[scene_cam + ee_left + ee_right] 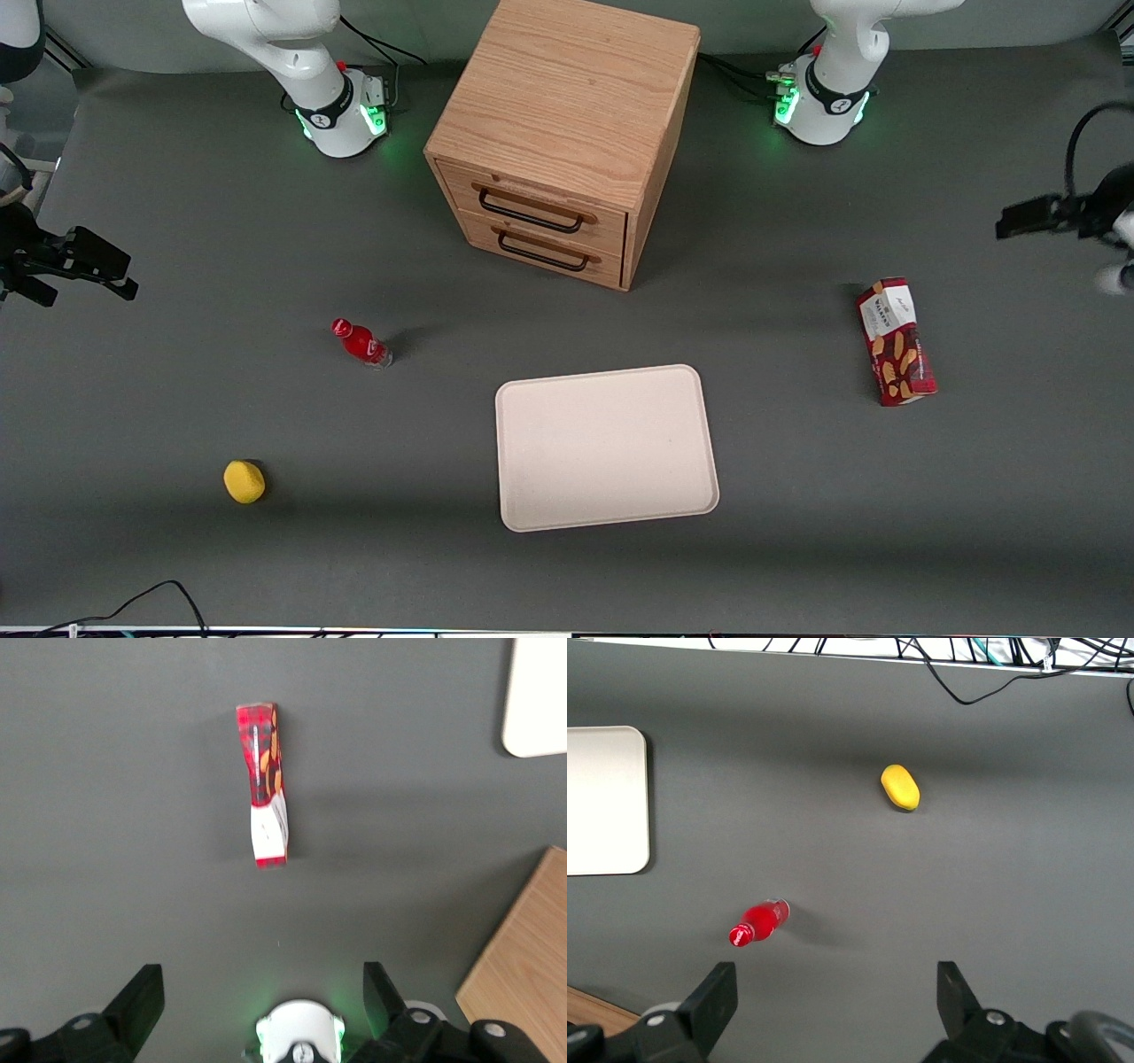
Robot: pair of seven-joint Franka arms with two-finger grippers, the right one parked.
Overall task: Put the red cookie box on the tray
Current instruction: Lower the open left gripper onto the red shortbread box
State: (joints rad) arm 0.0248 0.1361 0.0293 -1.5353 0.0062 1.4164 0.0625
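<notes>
The red cookie box (896, 342) (266, 784) lies flat on the dark table toward the working arm's end, its white end panel pointing away from the front camera. The cream-white tray (606, 447) (536, 700) (602, 802) rests empty near the table's middle, well apart from the box. My left gripper (1032, 219) (261, 979) hovers above the table at the working arm's end, farther from the front camera than the box and not touching it. Its fingers (142, 992) stand wide apart, open, with nothing between them.
A wooden two-drawer cabinet (567, 133) (523, 966) stands farther from the front camera than the tray. A small red bottle (361, 343) (757, 922) and a yellow lemon-like object (244, 481) (900, 786) lie toward the parked arm's end.
</notes>
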